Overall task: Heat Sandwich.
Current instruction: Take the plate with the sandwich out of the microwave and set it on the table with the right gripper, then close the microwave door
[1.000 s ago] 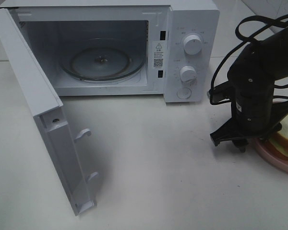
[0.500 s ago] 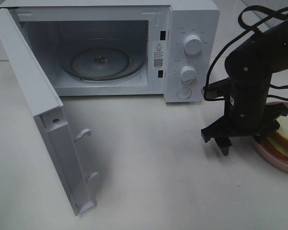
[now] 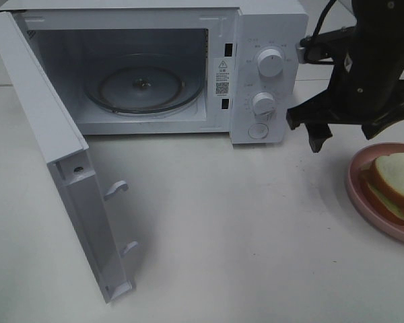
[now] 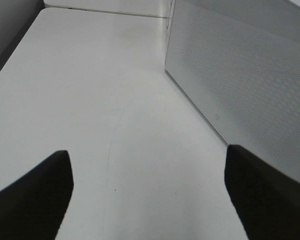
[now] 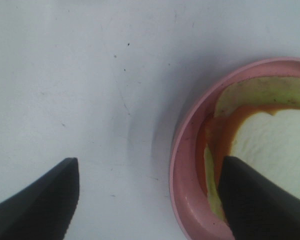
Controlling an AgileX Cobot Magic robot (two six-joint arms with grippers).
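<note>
The sandwich (image 3: 395, 179), white bread with an orange-brown crust, lies on a round pink plate (image 3: 359, 194) at the right edge of the table. My right gripper (image 3: 350, 133) hangs open in the air, behind and left of the plate and apart from it. In the right wrist view, my right gripper (image 5: 149, 200) is open above the bare table beside the plate's rim (image 5: 182, 165), and the sandwich (image 5: 270, 142) shows pale green filling. The left gripper (image 4: 147, 197) is open over the table, holding nothing. It is out of the exterior view.
The white microwave (image 3: 269, 81) stands at the back with its door (image 3: 60, 161) swung wide open toward the front left. A glass turntable (image 3: 143, 87) sits inside. A dotted white microwave panel (image 4: 240, 90) stands close to the left gripper.
My right gripper has lifted off the plate's left side and moved up and back, with its jaws spreading wider. The sandwich is now uncovered. The left arm's view gives no comparison.
</note>
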